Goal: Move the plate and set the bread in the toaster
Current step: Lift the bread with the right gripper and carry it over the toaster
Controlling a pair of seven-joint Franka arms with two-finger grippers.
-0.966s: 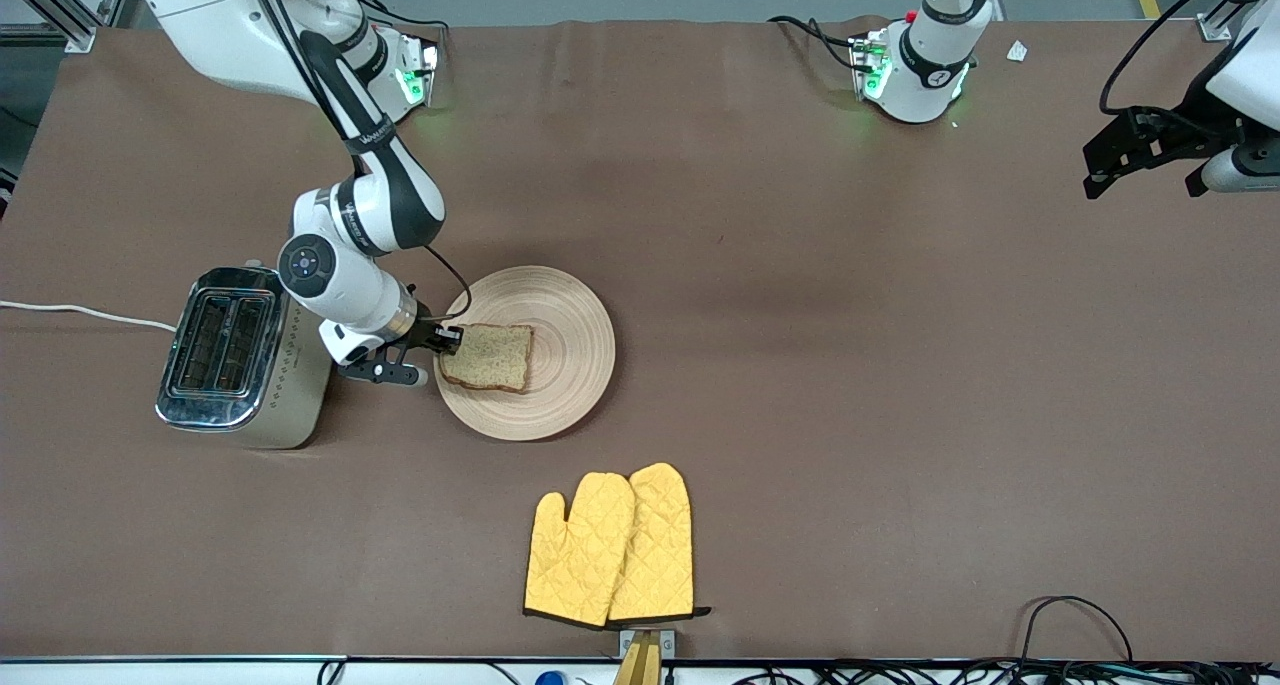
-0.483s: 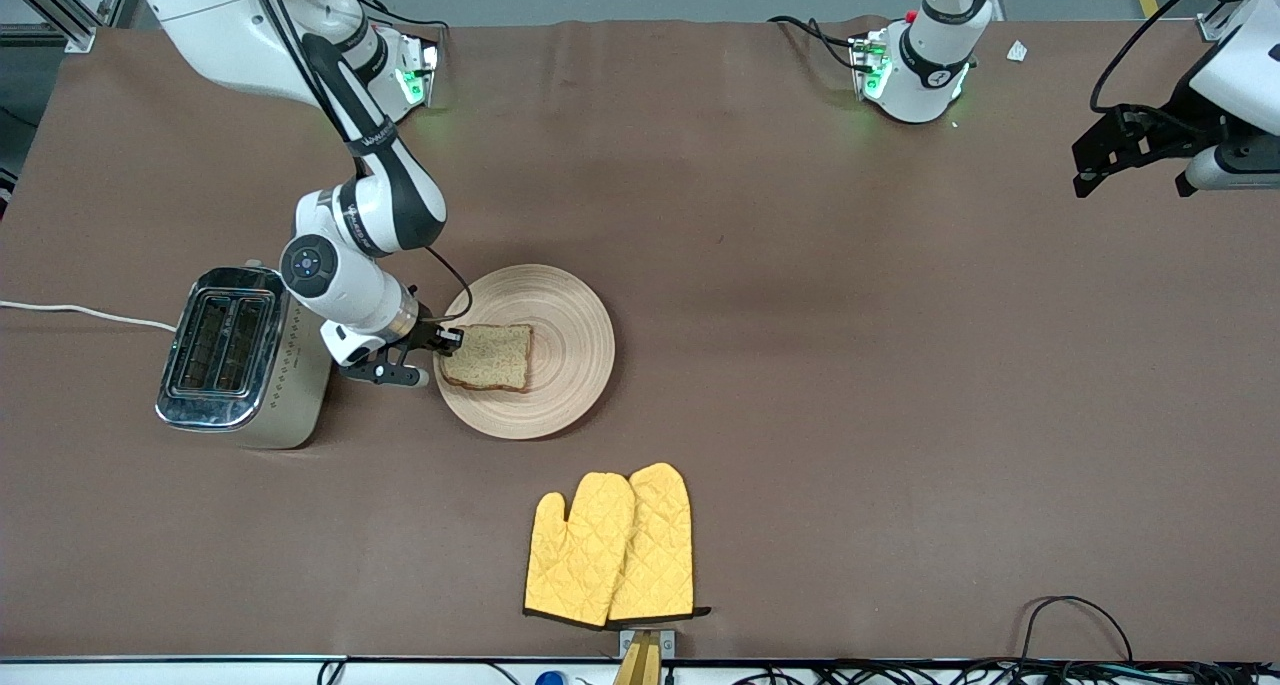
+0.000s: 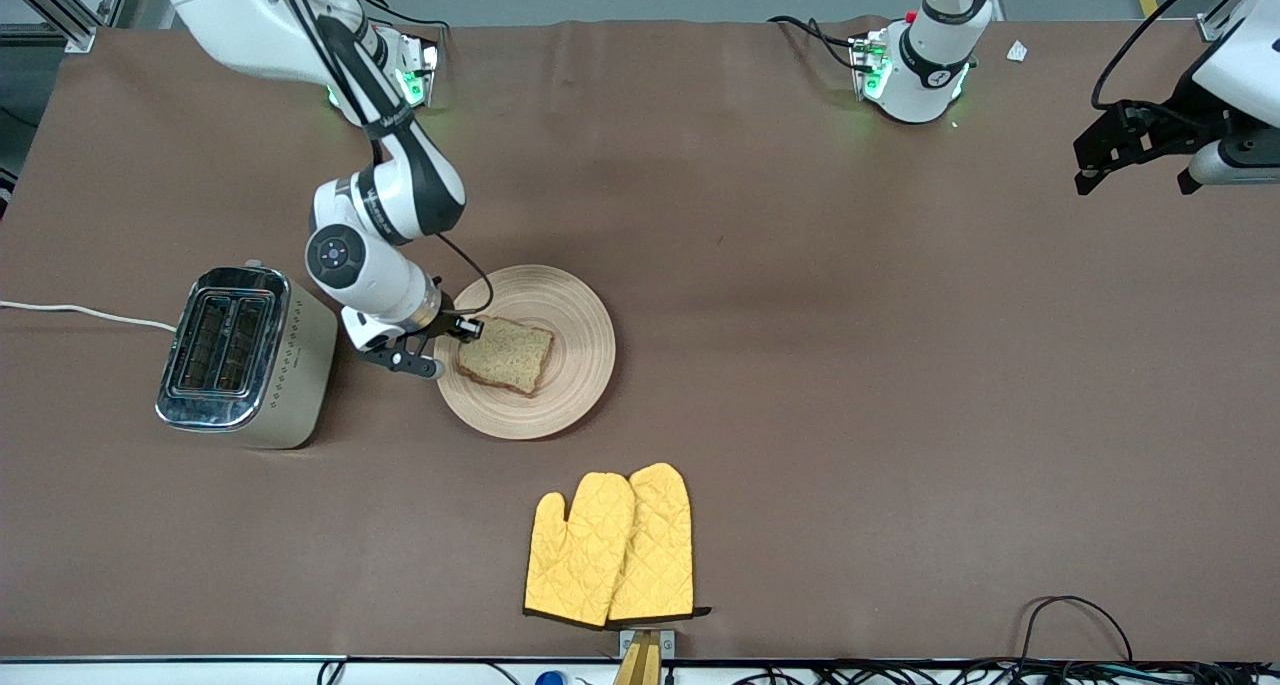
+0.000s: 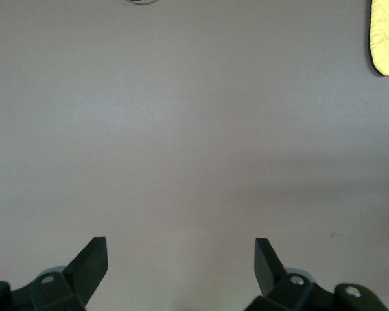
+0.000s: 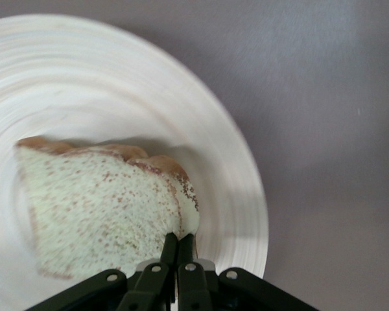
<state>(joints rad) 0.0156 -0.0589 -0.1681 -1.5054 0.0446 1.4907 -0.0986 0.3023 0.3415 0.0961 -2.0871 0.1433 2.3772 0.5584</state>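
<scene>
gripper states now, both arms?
Left gripper: open, holding nothing, over bare table at its own end.
Right gripper: shut on the bread edge, over the plate.

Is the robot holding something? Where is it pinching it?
Yes. The right gripper pinches the bread by its edge, over the plate. The left gripper is open and holds nothing.
</scene>
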